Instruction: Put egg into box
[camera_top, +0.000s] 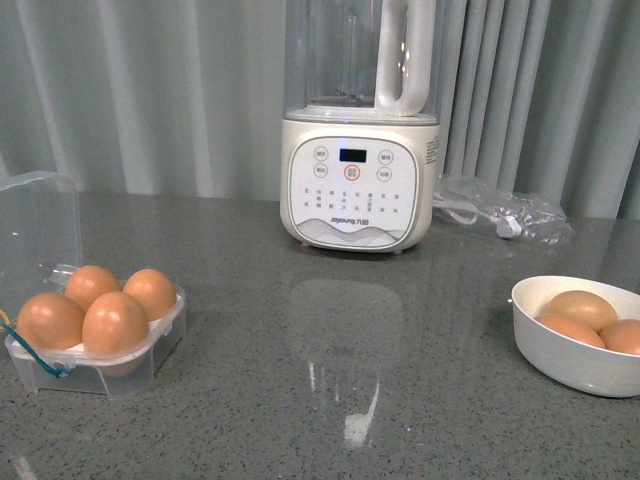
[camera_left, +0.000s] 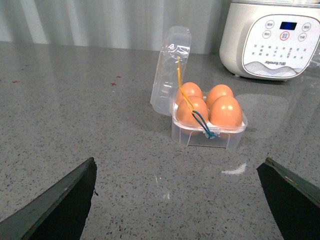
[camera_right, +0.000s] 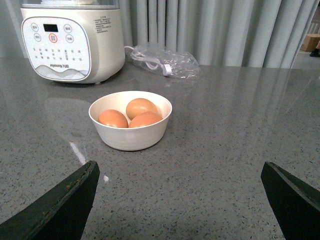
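The clear box (camera_top: 100, 375) stands at the table's left with its lid (camera_top: 40, 215) swung up, and several brown eggs (camera_top: 115, 320) fill its white tray. A blue-yellow cord hangs over its front. The left wrist view shows the same box (camera_left: 200, 137) and its eggs (camera_left: 226, 111) ahead of my left gripper (camera_left: 180, 162), which is open, empty and well short of it. Three more eggs (camera_right: 141, 107) lie in a white bowl (camera_right: 130, 137) in front of my right gripper (camera_right: 179, 163), also open and empty. Neither gripper appears in the front view.
A white Joyoung blender (camera_top: 355, 190) stands at the back centre against grey curtains. A clear plastic bag (camera_top: 500, 212) with a white cable lies to its right. The bowl (camera_top: 570, 365) sits near the table's right edge.
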